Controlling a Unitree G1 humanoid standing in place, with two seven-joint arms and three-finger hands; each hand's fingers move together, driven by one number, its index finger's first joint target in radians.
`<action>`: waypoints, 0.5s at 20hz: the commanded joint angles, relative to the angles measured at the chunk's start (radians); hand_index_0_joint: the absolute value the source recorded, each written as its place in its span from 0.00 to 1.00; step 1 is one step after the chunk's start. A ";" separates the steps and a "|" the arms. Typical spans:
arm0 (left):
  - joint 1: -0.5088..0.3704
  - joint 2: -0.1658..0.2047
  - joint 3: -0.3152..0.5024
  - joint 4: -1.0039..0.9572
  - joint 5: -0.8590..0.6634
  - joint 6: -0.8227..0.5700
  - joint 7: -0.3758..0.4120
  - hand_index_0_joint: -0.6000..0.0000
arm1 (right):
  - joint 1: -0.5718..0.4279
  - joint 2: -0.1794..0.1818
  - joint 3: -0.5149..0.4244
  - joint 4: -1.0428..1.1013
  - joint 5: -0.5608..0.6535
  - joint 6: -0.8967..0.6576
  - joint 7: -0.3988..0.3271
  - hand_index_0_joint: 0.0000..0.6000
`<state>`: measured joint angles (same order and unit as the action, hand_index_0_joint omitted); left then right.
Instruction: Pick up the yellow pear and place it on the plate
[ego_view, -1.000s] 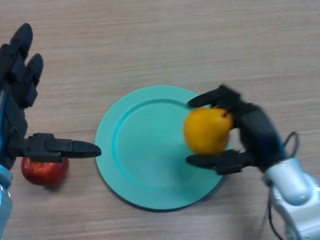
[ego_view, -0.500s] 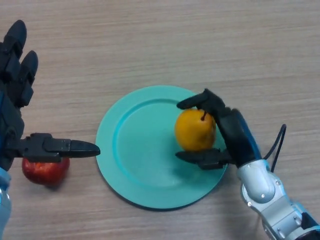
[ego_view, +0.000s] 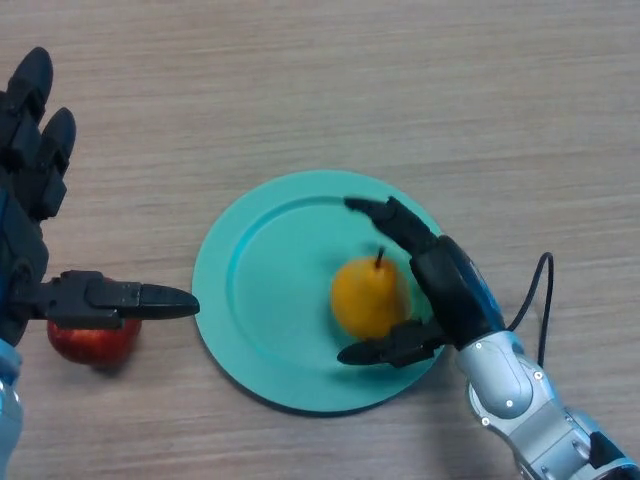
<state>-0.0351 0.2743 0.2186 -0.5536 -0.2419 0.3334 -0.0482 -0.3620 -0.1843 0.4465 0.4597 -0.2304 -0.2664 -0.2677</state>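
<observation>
The yellow pear (ego_view: 367, 297) stands stem-up on the right half of the teal plate (ego_view: 265, 290). My right hand (ego_view: 450, 290) sits just right of it, open. Its fingers stretch out above the pear with a gap between them and the fruit. Its thumb lies close under the pear's near side. My left hand (ego_view: 25, 235) is at the far left edge of the head view, open, well away from the plate.
A red apple (ego_view: 92, 340) lies on the wooden table (ego_view: 400, 90) left of the plate, partly under my left hand's thumb.
The right hand carried the pear left and down onto the plate. Its fingers then spread away from the fruit. The left hand barely moved.
</observation>
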 joint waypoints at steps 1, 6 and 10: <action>-0.024 0.030 0.071 -0.036 0.000 -0.168 0.021 1.00 | -0.040 -0.006 -0.079 -0.084 0.043 -0.065 -0.015 0.00; -0.030 0.030 0.068 -0.024 0.005 -0.181 0.025 1.00 | 0.052 -0.006 -0.232 -0.399 0.095 0.055 0.156 0.00; -0.038 0.033 0.066 -0.008 0.001 -0.197 0.032 1.00 | 0.140 -0.006 -0.356 -0.618 0.115 0.142 0.326 0.00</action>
<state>-0.0403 0.2738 0.2305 -0.5173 -0.2377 0.2931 -0.0464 -0.1770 -0.1828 0.1275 -0.1160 -0.1538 -0.0269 0.0803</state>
